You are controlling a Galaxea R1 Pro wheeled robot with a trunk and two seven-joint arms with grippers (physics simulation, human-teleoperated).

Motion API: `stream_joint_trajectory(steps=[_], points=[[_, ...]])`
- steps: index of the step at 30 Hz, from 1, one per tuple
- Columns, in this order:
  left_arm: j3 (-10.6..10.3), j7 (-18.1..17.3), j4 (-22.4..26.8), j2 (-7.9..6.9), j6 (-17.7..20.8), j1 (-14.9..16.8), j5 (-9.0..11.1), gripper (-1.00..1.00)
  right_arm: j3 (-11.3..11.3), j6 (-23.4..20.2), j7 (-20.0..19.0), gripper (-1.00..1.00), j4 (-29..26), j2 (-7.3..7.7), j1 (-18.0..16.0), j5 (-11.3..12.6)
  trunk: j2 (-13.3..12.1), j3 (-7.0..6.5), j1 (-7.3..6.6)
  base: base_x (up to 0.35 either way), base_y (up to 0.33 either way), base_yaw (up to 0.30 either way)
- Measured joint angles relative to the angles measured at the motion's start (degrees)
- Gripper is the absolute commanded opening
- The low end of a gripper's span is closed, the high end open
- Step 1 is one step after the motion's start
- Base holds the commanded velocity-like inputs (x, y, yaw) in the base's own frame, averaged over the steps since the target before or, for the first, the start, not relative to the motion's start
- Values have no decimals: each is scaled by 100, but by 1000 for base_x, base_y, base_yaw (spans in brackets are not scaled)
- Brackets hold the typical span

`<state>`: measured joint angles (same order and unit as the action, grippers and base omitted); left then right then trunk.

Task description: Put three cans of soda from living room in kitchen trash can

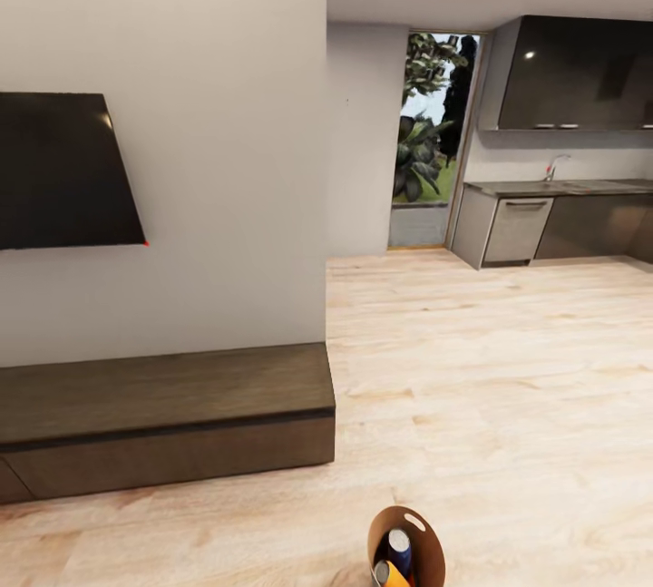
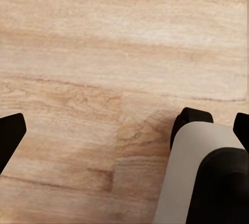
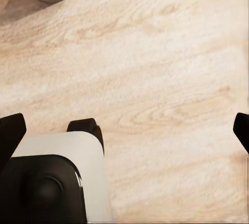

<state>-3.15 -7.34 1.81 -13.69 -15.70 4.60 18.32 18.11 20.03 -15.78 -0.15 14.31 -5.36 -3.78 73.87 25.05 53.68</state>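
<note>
Your left hand (image 2: 124, 130) is hanging over bare wood floor (image 2: 104, 52) with its fingers spread wide apart, gripping nothing; your right hand (image 3: 127, 130) is doing the same. At the bottom edge of the head view, right of centre, the bin (image 1: 426, 540) is showing its tan inside, with a blue can (image 1: 399, 551) and an orange can (image 1: 390, 574) in it. The kitchen (image 1: 562, 206) is waiting at the upper right, the TV bench (image 1: 163, 415) at the lower left.

Left pincer (image 2: 124, 130) and right pincer (image 3: 127, 130) — both apparently spread wide, aimed straight down, empty.
</note>
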Motion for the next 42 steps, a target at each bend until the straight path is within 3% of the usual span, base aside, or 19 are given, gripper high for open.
stream_joint_trajectory(steps=[12, 15, 17, 21, 28, 42], points=[[-137, -39, -15, -24, -19, -54, -4, 100, -8, 198, 133, 100, 247, -5, 137, -2, -481, -293, -264, 0, 0, 0], [-268, -35, -15, -2, -26, -55, -2, 100, -9, 201, 138, 100, 250, -6, 175, -1, -602, -350, -329, 0, 0, 0], [-475, -27, -14, 8, -20, -55, 2, 100, -9, 202, 183, 100, 251, -8, 191, -7, -682, -387, -373, 0, 0, 0], [-601, -26, -14, 11, -14, -56, 4, 100, -12, 203, 302, 100, 252, -15, 199, -20, -842, -459, -461, 0, 0, 0], [-646, -30, -14, 15, -13, -56, 5, 100, -10, 203, 350, 100, 252, -111, 219, -15, -1123, -585, -615, 0, 0, 0], [-659, -37, -14, 15, -34, -56, 3, 100, -9, 211, 356, 100, 252, -145, 287, 0, -1684, -927, -922, 0, 0, 0]])
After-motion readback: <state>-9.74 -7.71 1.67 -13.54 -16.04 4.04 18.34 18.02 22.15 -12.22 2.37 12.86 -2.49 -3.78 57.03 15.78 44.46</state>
